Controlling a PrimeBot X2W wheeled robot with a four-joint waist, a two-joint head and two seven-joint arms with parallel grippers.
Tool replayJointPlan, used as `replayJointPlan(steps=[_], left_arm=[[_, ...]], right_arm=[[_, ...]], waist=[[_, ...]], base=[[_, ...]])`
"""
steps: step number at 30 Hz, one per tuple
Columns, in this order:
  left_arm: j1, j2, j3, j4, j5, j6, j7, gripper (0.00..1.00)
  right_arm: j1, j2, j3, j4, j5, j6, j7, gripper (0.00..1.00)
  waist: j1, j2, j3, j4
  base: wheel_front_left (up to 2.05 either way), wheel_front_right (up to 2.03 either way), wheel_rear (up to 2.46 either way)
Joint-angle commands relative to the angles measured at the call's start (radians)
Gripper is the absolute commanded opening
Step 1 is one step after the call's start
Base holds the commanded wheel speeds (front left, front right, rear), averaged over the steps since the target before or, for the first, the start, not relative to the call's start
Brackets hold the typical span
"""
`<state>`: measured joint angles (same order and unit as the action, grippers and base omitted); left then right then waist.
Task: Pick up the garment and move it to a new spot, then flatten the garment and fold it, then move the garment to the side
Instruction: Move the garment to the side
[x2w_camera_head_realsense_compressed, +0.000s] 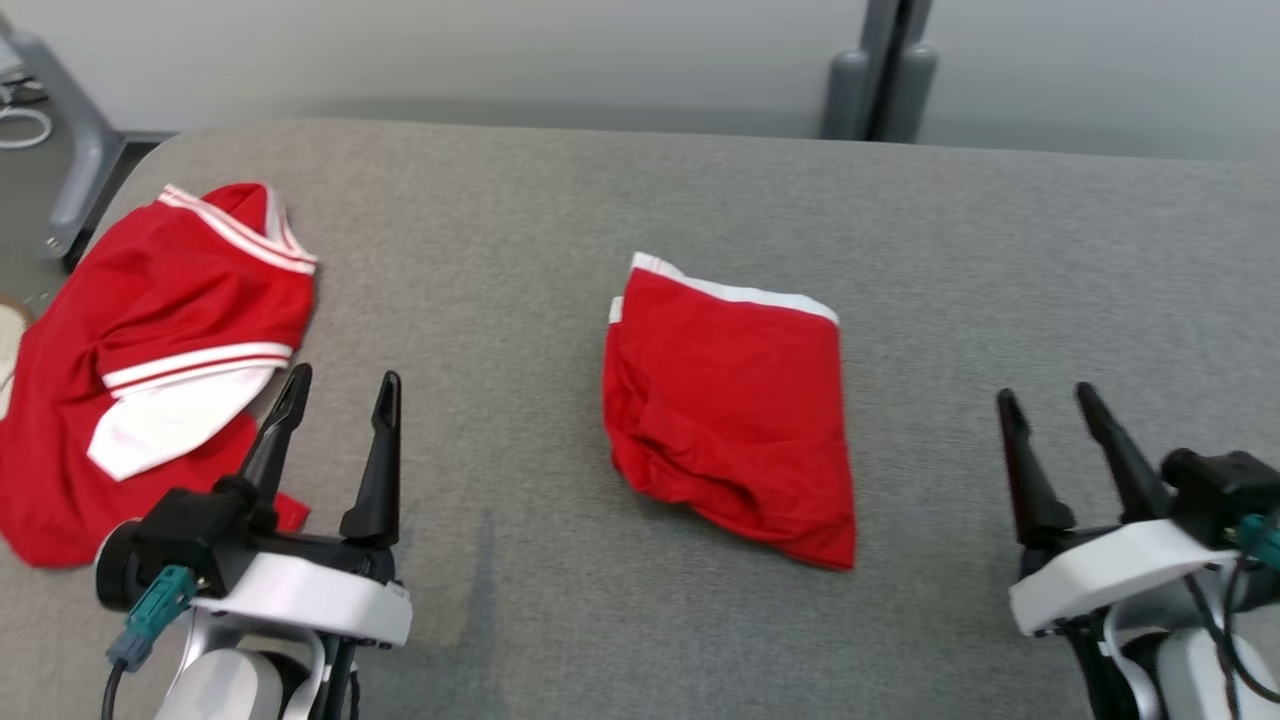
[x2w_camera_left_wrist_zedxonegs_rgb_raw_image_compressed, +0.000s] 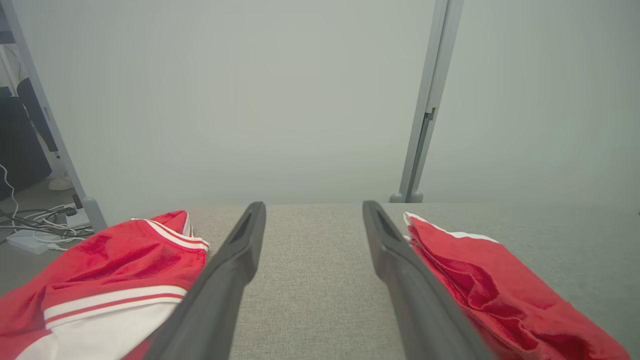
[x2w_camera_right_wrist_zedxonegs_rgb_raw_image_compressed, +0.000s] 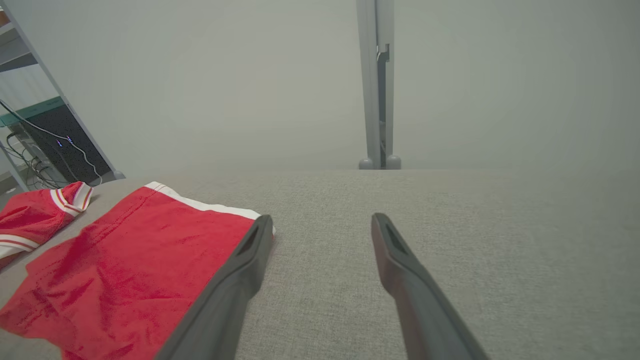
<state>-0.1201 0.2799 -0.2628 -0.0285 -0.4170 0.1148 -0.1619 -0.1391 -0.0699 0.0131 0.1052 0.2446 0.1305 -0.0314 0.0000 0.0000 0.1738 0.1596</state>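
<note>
1. Grip state: the left gripper (x2w_camera_head_realsense_compressed: 345, 375), at the lower left of the head view, and the right gripper (x2w_camera_head_realsense_compressed: 1045, 392), at the lower right, are both spread wide, and nothing is clamped in either. Both are poised over the grey table (x2w_camera_head_realsense_compressed: 560, 190).
2. Between them, at the centre of the frame, the red garment (x2w_camera_head_realsense_compressed: 730, 420) is laid on the table, well apart from either gripper.
3. The fold is judged to be done, with the move to the side now in hand. The bundle should be pinched through all layers at two opposite edges at once, lifted level and set down without dragging, so that the fold is not shaken open.
4. The garment is seen as a compact, roughly square packet, plain red with a white band along its upper edge. Its lower left edge is rumpled and puffed, possibly from loose layers, though this cannot be settled from these views.
5. At the far left of the frame a second red-and-white garment (x2w_camera_head_realsense_compressed: 150, 350) is heaped just beside the left gripper, and it should be kept clear of.
</note>
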Motion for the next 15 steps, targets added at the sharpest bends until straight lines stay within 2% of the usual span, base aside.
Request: replayJointPlan(steps=[1,8,15], left_arm=[[-0.022,-0.001,-0.001,0.004,-0.004,-0.005,-0.008,1.0],[-0.076,-0.033,-0.009,0.047,-0.011,-0.027,-0.061,1.0],[-0.089,-0.041,0.005,0.052,0.002,-0.043,-0.091,1.0]], right_arm=[[-0.014,-0.005,0.011,0.017,0.008,0.001,-0.006,1.0],[-0.08,-0.001,0.14,0.224,0.058,0.0,-0.04,1.0],[-0.121,0.005,0.181,0.377,0.119,0.001,-0.057,1.0]], waist=[[0.0,0.0,0.029,0.041],[0.0,0.0,0.058,0.122],[0.0,0.0,0.061,0.152]], base=[[0.0,0.0,0.0],[0.0,0.0,0.0],[0.0,0.0,0.0]])
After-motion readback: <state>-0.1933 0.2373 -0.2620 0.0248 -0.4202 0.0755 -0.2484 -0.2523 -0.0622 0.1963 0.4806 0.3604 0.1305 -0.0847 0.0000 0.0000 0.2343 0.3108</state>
